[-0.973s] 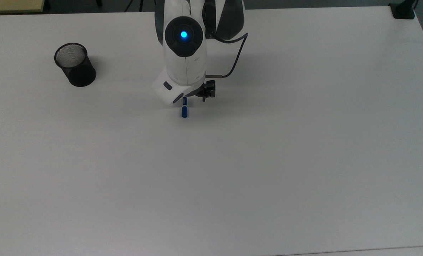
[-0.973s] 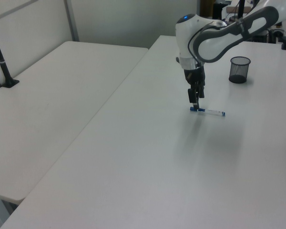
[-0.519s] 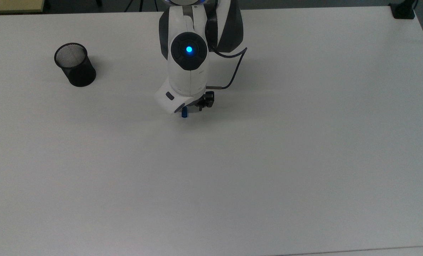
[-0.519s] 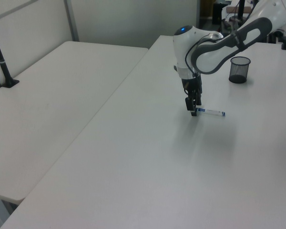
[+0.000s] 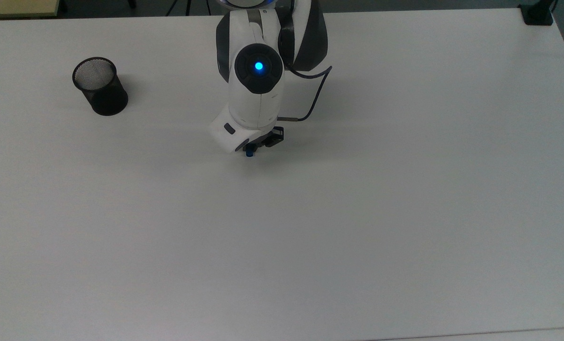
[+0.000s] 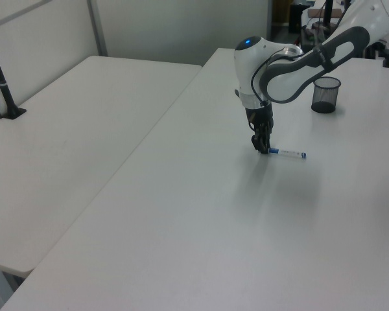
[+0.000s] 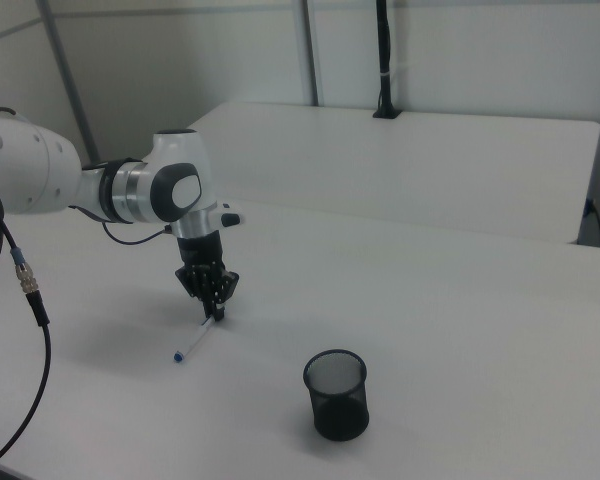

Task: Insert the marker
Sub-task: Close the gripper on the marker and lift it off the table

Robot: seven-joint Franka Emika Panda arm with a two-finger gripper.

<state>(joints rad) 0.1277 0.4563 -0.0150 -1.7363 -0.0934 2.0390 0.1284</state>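
The marker lies flat on the white table, a slim white barrel with blue ends; its back end points to the left view's right. My gripper is down at table height over the marker's cap end. From the top view the arm covers the barrel, so just the blue cap peeks out below the gripper. In the right view the gripper stands at the upper end of the marker. The black mesh cup stands upright and apart, at the top view's left.
The mesh cup stands in the right view's lower middle and at the left view's far right. A second white table adjoins on the left view's left. A black clamp post sits at the table's far corner.
The arm has come down and shifted over the marker, so the top view now shows less of it. The marker has stayed flat on the table.
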